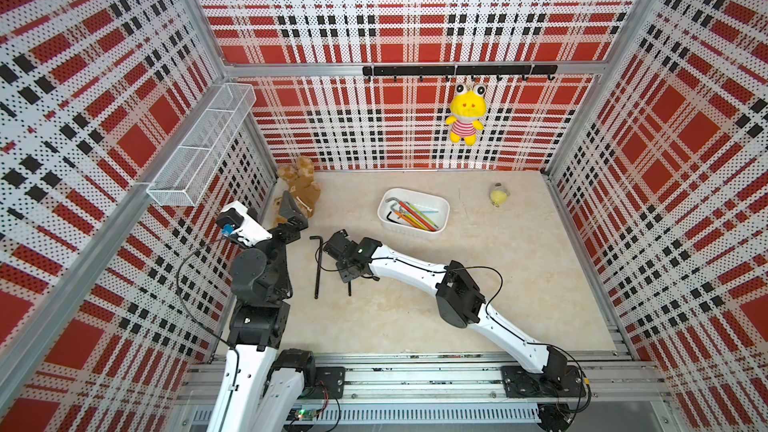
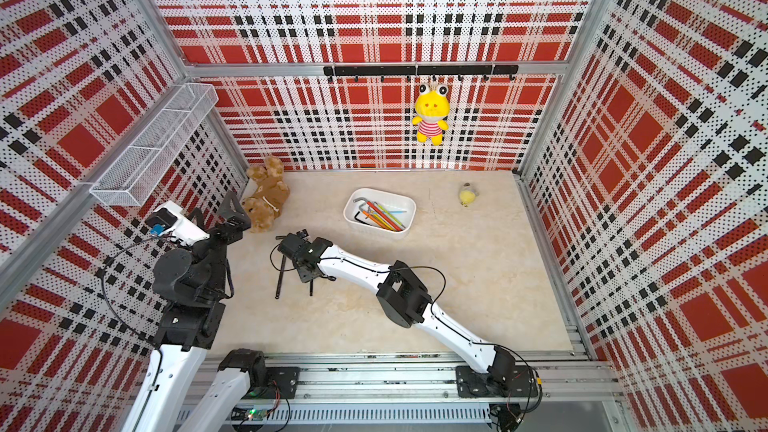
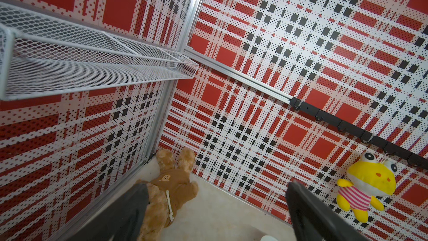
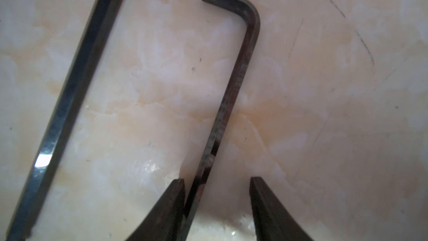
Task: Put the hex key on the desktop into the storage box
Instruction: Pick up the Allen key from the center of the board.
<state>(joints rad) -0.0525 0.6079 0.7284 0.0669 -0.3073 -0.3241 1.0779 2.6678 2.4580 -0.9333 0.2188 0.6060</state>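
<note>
Larger hex key (image 4: 69,93) just beside, nearly parallel. Small hex key (image 4: 228,93) on counter (image 4: 324,112) near storage box (image 1: 415,233), short leg toward larger key. Right end effector (image 4: 217,180) apart astride shaft; left end effector (image 3: 215,188) apart.

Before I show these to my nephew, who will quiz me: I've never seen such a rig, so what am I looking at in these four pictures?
It is a robot with a left arm and a right arm. Two pictures look down from overhead; two come from cameras on the wrists. On the desktop lie a long hex key, a smaller hex key, a brown teddy and a small yellow toy; the storage box holds coloured keys. The right pincer straddles the smaller key, not clamped; the left pincer is open, empty.
</note>
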